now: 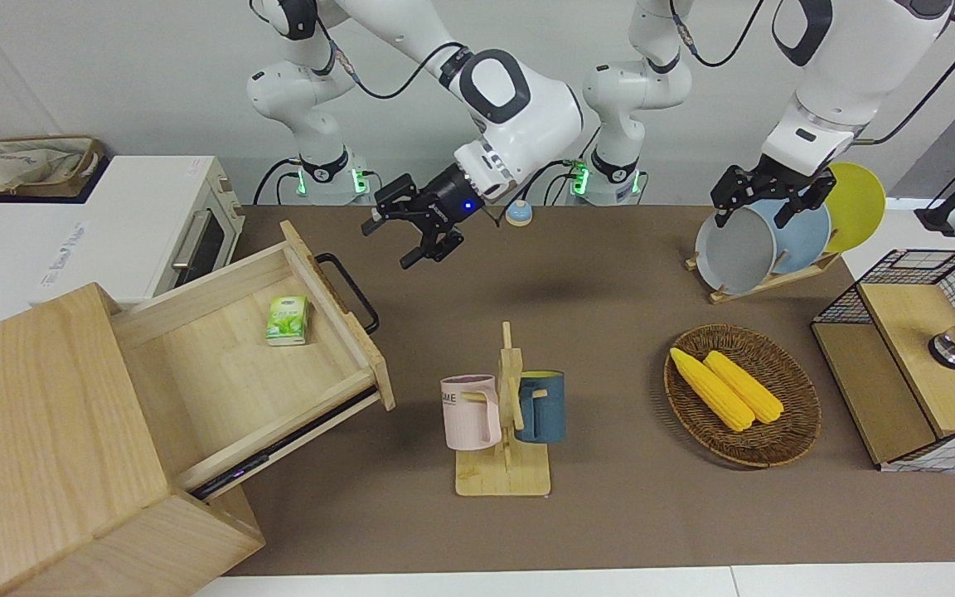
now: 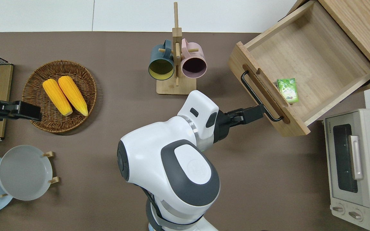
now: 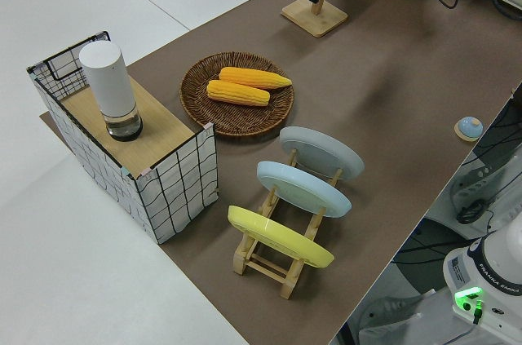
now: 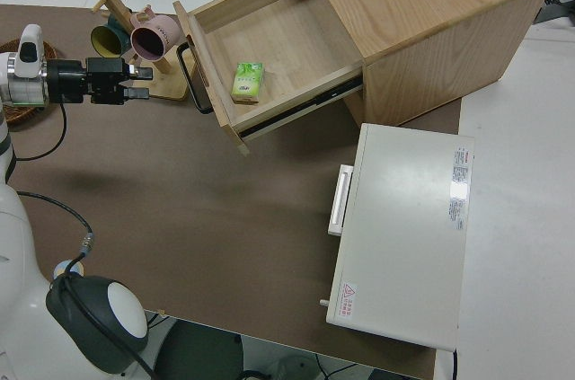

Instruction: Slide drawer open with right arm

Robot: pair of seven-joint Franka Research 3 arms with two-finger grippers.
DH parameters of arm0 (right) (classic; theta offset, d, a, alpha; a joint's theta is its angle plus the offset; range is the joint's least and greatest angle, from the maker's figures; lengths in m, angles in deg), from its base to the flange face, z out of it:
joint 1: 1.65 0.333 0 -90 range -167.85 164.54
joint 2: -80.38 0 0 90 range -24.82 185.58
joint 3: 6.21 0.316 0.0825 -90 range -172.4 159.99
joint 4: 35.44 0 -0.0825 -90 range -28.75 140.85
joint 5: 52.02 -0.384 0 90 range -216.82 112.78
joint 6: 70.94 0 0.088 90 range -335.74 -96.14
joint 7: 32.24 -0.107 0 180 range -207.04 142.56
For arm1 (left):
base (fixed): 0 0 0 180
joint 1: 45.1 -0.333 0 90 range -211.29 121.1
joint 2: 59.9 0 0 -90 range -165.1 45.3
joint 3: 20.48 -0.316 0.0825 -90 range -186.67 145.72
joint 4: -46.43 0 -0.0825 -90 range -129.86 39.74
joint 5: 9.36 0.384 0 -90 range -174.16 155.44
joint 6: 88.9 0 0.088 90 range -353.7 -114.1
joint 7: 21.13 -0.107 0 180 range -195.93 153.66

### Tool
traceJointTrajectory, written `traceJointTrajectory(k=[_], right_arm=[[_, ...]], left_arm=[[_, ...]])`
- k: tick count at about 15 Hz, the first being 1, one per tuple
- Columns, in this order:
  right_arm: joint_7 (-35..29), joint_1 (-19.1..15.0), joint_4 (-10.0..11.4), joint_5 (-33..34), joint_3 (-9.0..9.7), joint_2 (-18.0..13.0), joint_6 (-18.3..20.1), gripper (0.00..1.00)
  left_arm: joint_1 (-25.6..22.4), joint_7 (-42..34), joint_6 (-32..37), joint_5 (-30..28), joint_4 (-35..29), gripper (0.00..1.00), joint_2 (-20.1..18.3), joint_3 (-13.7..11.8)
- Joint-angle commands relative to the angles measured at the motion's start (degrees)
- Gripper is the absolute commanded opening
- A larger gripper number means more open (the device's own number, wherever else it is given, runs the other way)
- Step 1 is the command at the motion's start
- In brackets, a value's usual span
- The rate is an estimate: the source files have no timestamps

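The light-wood drawer [image 1: 229, 373] [image 2: 316, 61] [image 4: 278, 48] stands pulled far out of its big pale wooden box [image 1: 38, 439]. A small green packet [image 1: 287, 319] [image 2: 287, 90] lies inside it. The black bar handle [image 1: 349, 290] [image 2: 257, 96] [image 4: 190, 75] on its front is free. My right gripper [image 1: 399, 240] [image 2: 260, 112] [image 4: 142, 88] hangs open in the air, its fingers pointing at the handle from a short gap away, holding nothing. The left arm is parked, and its gripper [image 1: 755, 207] is open.
A wooden mug rack [image 1: 502, 414] with a pink and a blue mug stands beside the drawer front. A white toaster oven [image 1: 154, 232] sits beside the drawer, nearer to the robots. Toward the left arm's end are a corn basket [image 1: 743, 394], a plate rack [image 1: 776, 240] and a wire-grid cabinet [image 1: 908, 356].
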Motion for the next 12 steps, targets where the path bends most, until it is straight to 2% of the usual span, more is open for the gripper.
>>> traceJointTrajectory(k=[1, 6, 9, 12], right_arm=[[1.9, -5.1, 0.3, -9.1, 2.04, -6.2, -2.4, 0.992], [4.7, -12.1, 0.3, -23.8, 2.04, -13.9, -5.1, 0.99], [7.4, -16.8, 0.3, -31.1, 1.87, -16.7, -5.3, 0.992], [12.4, -23.4, 0.3, -39.9, 1.51, -19.3, -8.4, 0.99]], left_arm=[[0.4, 0.6, 1.0, 1.0, 0.6, 0.99, -0.3, 0.0], [0.4, 0.6, 1.0, 1.0, 0.5, 0.99, -0.3, 0.0], [0.4, 0.6, 1.0, 1.0, 0.6, 0.99, -0.3, 0.0], [0.4, 0.6, 1.0, 1.0, 0.6, 0.99, -0.3, 0.0]])
